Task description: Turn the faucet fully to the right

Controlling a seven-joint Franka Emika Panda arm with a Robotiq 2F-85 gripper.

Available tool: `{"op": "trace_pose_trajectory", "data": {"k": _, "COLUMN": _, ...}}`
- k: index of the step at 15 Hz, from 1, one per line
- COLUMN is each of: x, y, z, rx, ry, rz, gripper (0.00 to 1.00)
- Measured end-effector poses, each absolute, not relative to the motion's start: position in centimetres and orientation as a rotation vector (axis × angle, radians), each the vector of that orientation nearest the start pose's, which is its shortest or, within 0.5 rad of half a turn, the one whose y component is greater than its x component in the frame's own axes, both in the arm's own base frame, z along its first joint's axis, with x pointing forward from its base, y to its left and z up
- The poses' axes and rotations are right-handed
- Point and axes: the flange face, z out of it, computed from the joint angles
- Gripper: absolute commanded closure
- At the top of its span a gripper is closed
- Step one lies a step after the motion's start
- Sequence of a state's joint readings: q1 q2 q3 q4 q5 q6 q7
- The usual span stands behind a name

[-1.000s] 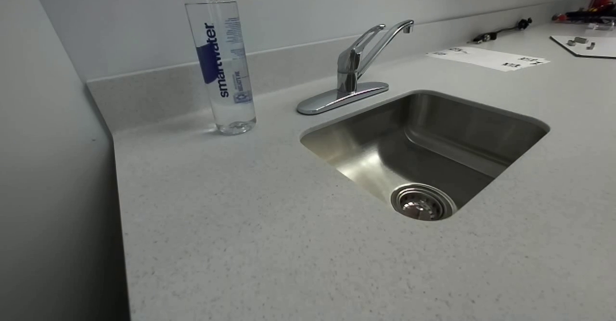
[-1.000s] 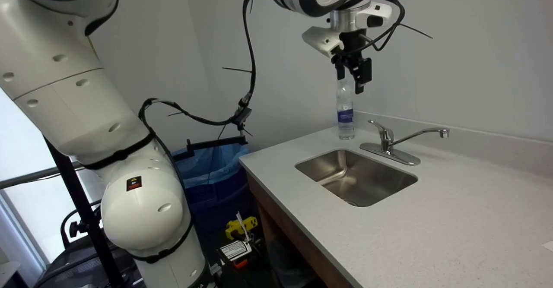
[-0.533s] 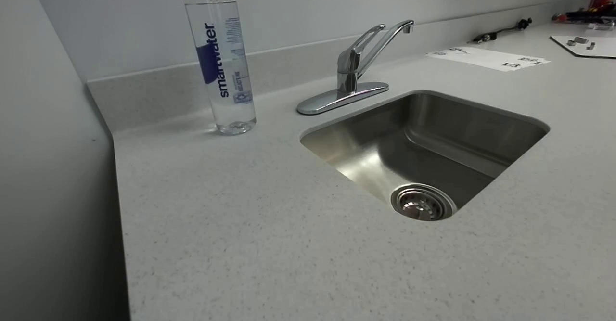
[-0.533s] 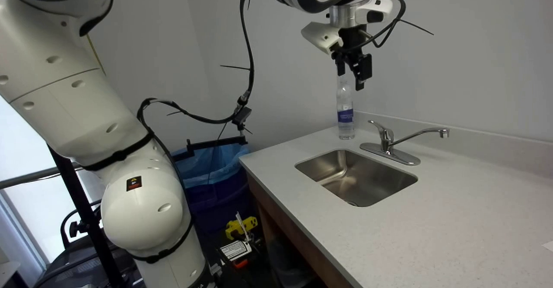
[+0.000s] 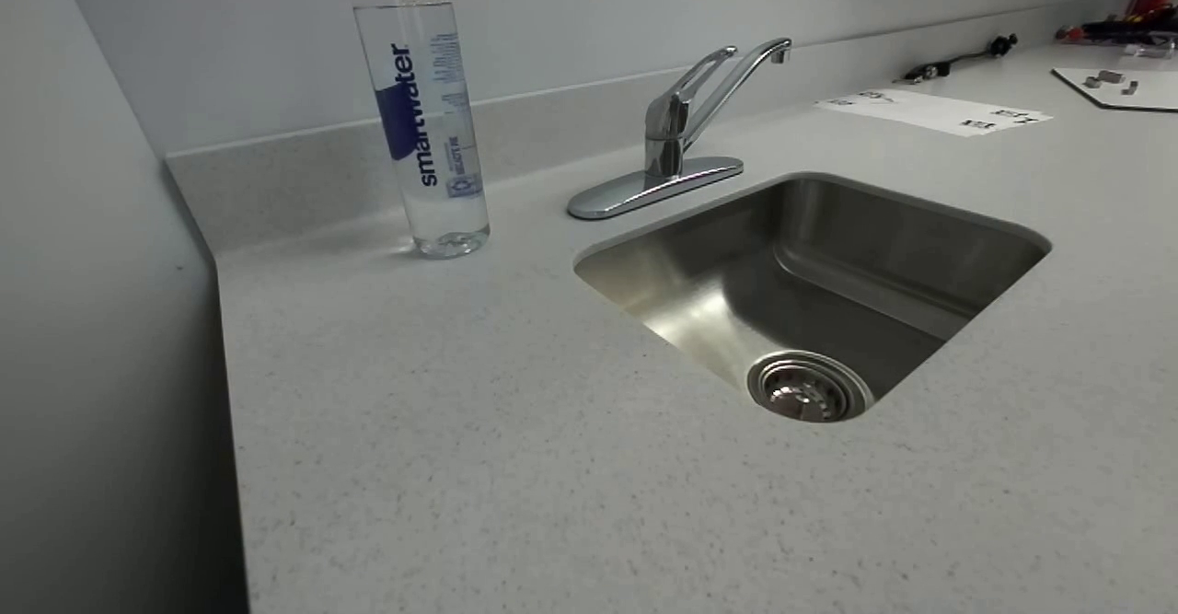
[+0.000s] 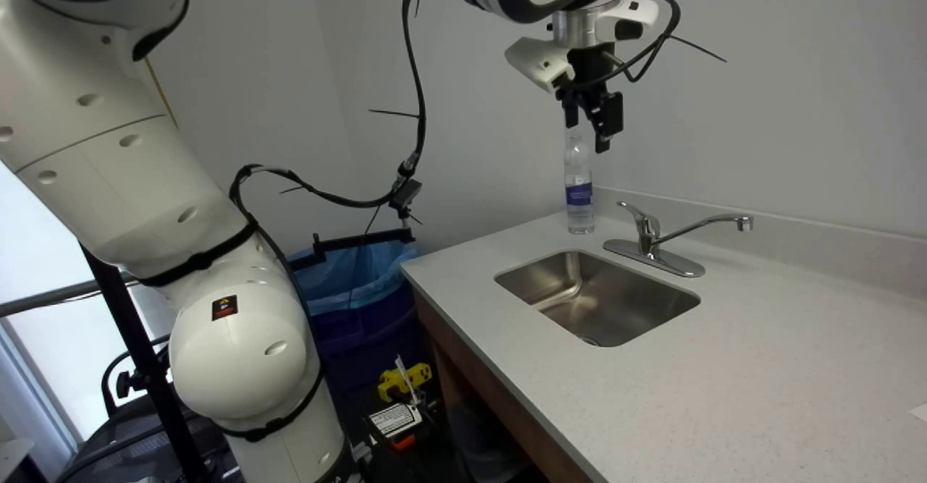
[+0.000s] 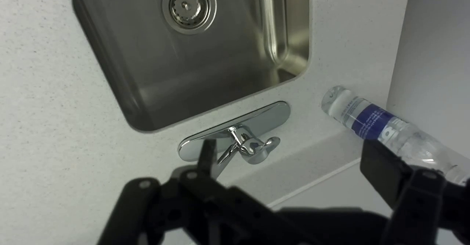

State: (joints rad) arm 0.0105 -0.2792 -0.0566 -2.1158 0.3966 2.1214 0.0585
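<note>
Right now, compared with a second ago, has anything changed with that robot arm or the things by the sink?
Just a little: in an exterior view, the gripper has risen slightly, and the slanted white arm section has shifted a touch toward the left of the picture. Nothing was taken hold of or let go; the gripper stayed open. The faucet and water bottle stayed as they were.

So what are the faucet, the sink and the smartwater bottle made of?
The faucet: probably chrome-plated metal, polished mirror-bright, with sharp reflections.
The sink: likely stainless steel with a satin finish, judging by its grey sheen and soft, blurred highlights.
The smartwater bottle: most likely clear plastic, smooth and see-through, its fill level showing; glass isn't ruled out by looks alone.
</note>
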Motion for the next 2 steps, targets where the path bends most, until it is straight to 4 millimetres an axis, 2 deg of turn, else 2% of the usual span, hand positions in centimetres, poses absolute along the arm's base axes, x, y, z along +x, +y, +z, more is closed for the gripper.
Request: {"op": "trace_pose_trajectory", "data": {"k": 2, "x": 50.0, "y": -0.81, "z": 56.38, "rx": -2.709, "ry": 0.362, "rz": -0.385, "gripper": 0.0}}
